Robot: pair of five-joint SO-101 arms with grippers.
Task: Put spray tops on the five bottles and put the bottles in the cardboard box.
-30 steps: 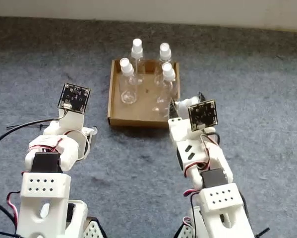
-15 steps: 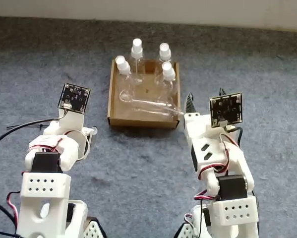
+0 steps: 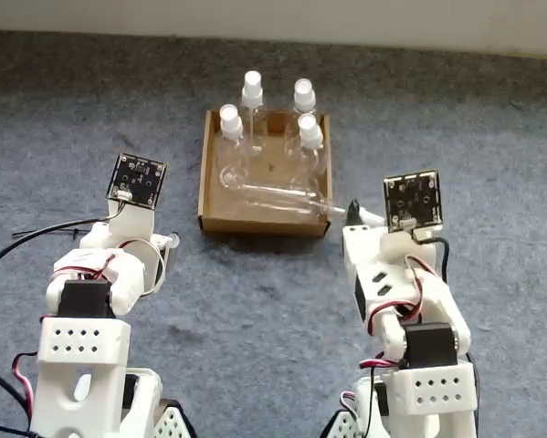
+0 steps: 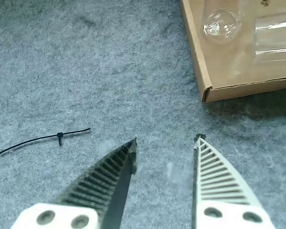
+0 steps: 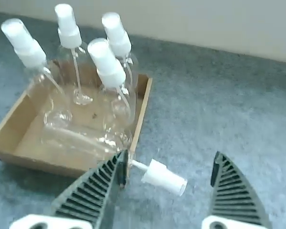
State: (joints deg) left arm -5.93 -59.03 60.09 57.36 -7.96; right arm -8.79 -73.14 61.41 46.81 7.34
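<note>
Fifth bottle [image 3: 275, 195] lying flat in the cardboard box [image 3: 205, 178]; both my grippers spread wide, holding nothing.

Four clear upright bottles [image 5: 109, 81] with white caps stand in the box. The fallen one's spray top [image 5: 164, 177] pokes past the near corner, just beside my right gripper [image 5: 169, 156]. My left gripper [image 4: 166, 140] hangs over carpet near the other corner.

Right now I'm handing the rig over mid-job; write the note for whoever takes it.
Left claw: open, empty, over the carpet near a corner of the cardboard box.
Right claw: open, empty, at the spray top that pokes out past the box rim.
Done: four capped bottles stand upright in the box.
Fifth bottle: not capped, lying on its side in the box, neck across the rim.
Left: probably get that bottle capped and fully inside.
</note>
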